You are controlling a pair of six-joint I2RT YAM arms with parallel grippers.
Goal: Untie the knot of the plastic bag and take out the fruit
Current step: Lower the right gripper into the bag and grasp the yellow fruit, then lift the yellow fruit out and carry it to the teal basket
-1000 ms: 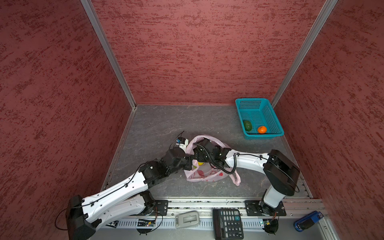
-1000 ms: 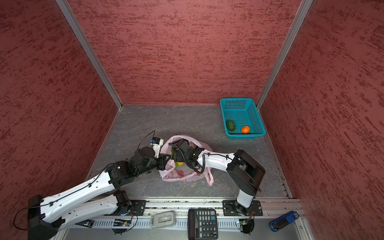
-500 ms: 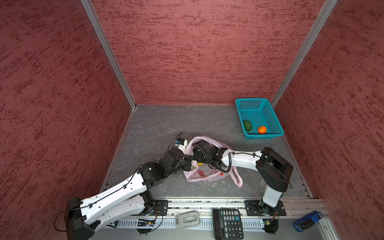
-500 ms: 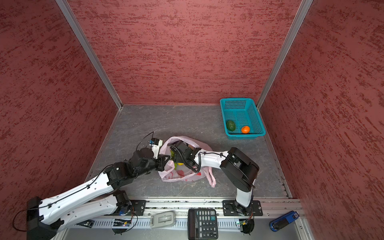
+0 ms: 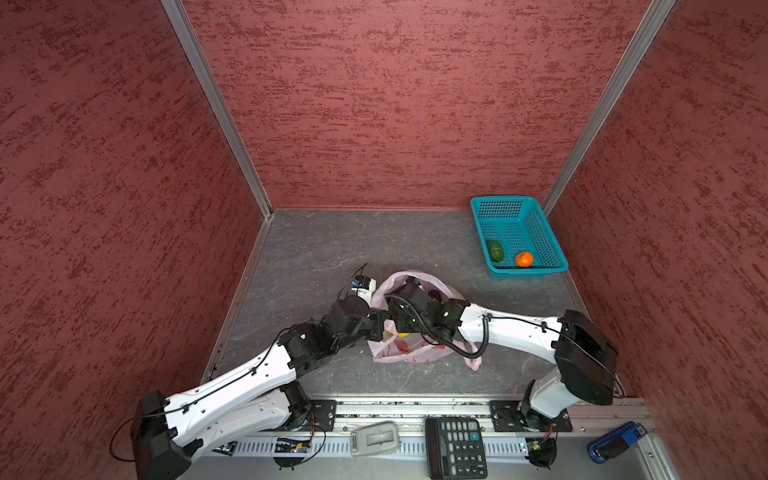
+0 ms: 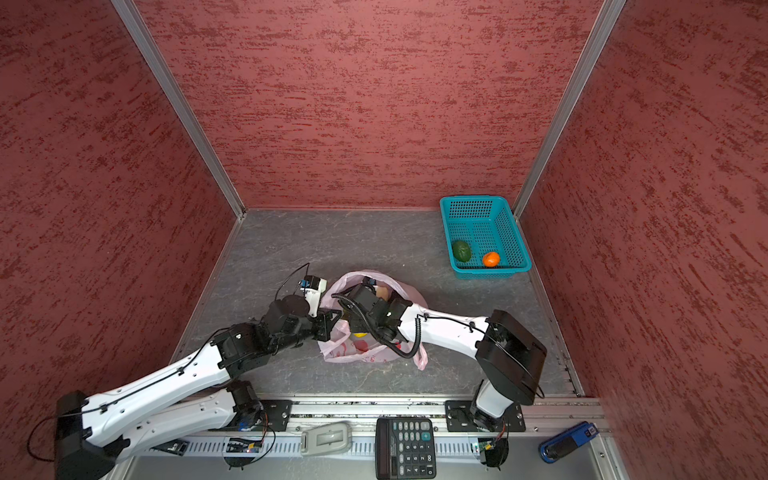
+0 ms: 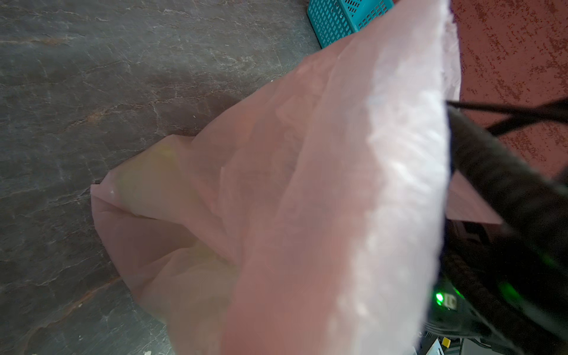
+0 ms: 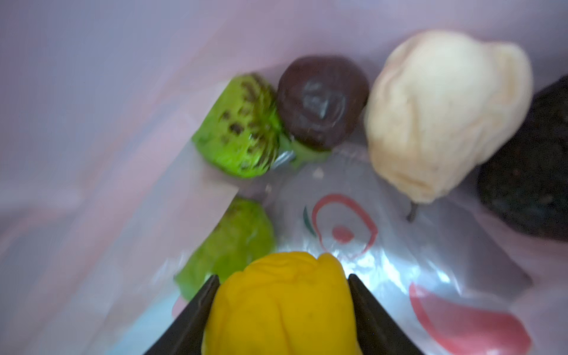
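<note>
Right gripper (image 8: pixel 283 278): pinching yellow fruit (image 8: pixel 281 313), lower middle of right wrist view, squarely between its jaws;
Left gripper (image 5: pixel 377 327): pressed together on bag (image 5: pixel 415 355) edge, centre frame

At the centre of both top views the plastic bag (image 5: pixel 415 353) and wrists hide the fingertips of the left gripper (image 5: pixel 380 328) and right gripper (image 8: pixel 283 278), while the blurred right wrist view crops the yellow fruit (image 8: pixel 282 310) and a black fruit (image 8: pixel 528 172).

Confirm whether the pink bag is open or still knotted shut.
Open. In both top views the plastic bag's mouth gapes with the right arm reaching in; the right gripper sits inside, a yellow fruit between its fingers.
</note>
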